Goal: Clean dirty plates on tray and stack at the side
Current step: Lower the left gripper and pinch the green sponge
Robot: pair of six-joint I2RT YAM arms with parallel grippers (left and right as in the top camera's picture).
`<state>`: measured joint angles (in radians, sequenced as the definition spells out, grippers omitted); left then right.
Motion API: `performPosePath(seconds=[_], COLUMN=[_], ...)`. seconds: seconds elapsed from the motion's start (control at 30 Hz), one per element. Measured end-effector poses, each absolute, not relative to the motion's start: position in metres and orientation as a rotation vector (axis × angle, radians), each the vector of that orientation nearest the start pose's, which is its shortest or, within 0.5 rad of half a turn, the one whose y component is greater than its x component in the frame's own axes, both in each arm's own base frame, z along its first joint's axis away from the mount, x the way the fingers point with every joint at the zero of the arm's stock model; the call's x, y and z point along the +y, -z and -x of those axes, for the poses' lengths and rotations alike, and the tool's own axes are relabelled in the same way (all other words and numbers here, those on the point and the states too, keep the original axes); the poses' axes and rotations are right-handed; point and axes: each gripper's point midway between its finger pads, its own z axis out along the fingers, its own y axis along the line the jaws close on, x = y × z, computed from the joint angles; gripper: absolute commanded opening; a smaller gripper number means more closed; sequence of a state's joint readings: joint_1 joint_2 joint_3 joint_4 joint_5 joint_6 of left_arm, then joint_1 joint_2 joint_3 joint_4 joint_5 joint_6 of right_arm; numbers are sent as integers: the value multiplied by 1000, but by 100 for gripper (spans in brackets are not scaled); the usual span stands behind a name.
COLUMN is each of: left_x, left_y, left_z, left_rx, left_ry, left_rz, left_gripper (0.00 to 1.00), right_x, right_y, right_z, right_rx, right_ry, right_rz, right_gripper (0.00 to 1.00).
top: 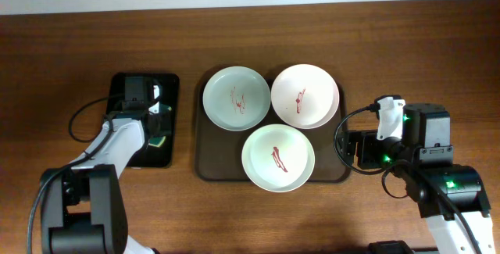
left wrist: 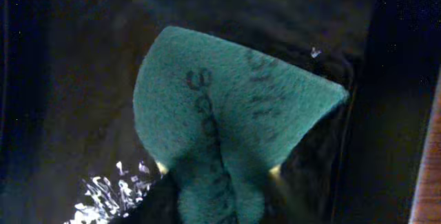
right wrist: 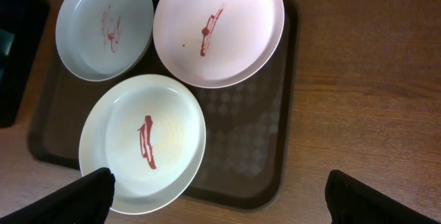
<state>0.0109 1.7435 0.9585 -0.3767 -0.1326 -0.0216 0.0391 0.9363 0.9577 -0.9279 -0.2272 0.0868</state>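
Three plates lie on the dark brown tray (top: 209, 165), each with a red sauce smear. The pale green plate (top: 237, 98) is at back left, the pinkish-white plate (top: 305, 95) at back right, the whitish plate (top: 278, 158) in front. The right wrist view shows them too: pale green plate (right wrist: 103, 24), pinkish-white plate (right wrist: 220, 27), whitish plate (right wrist: 141, 141), tray (right wrist: 255, 148). My left gripper (top: 156, 125) is shut on a folded green sponge (left wrist: 227, 107) over the black tray. My right gripper (right wrist: 231, 200) is open and empty above the brown tray's front right corner.
A smaller black tray (top: 169, 84) lies left of the brown tray, under my left gripper. Cables loop beside both arms. Bare wooden table (top: 375, 59) lies right of the brown tray and behind it.
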Motion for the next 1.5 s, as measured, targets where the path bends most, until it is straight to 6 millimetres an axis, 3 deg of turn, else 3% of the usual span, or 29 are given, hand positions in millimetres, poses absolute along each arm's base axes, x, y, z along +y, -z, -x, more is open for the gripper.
performPosePath(seconds=[0.37, 0.57, 0.7, 0.73, 0.77, 1.07, 1.23, 1.4, 1.47, 1.5], left_x=[30, 46, 54, 54, 54, 53, 53, 55, 58, 59], left_y=[-19, -33, -47, -47, -46, -28, -23, -22, -20, -20], left_z=[-377, -368, -361, -359, -358, -337, -338, -339, -340, -341], left_rx=[2732, 2732, 2722, 2727, 2735, 2798, 2778, 2768, 2768, 2764], left_ry=[-195, -224, -237, -238, -237, -244, -247, -261, -276, -286], left_rz=[87, 141, 171, 172, 177, 170, 174, 183, 183, 180], left_gripper=[0, 0, 16, 28, 49, 74, 72, 14, 1, 0], right_x=[49, 49, 49, 49, 49, 49, 49, 49, 49, 49], right_y=[-201, -201, -201, -201, -201, -201, -201, -201, -201, -200], right_z=[-254, -254, -254, -254, -254, -254, -254, -254, -255, -255], right_rx=[2475, 2475, 2475, 2475, 2475, 2475, 2475, 2476, 2477, 2479], right_ry=[-336, -335, -335, -335, -335, -336, -337, -337, -338, -338], right_rz=[38, 38, 38, 38, 38, 37, 34, 33, 33, 31], right_gripper=[99, 99, 99, 99, 99, 99, 99, 99, 99, 99])
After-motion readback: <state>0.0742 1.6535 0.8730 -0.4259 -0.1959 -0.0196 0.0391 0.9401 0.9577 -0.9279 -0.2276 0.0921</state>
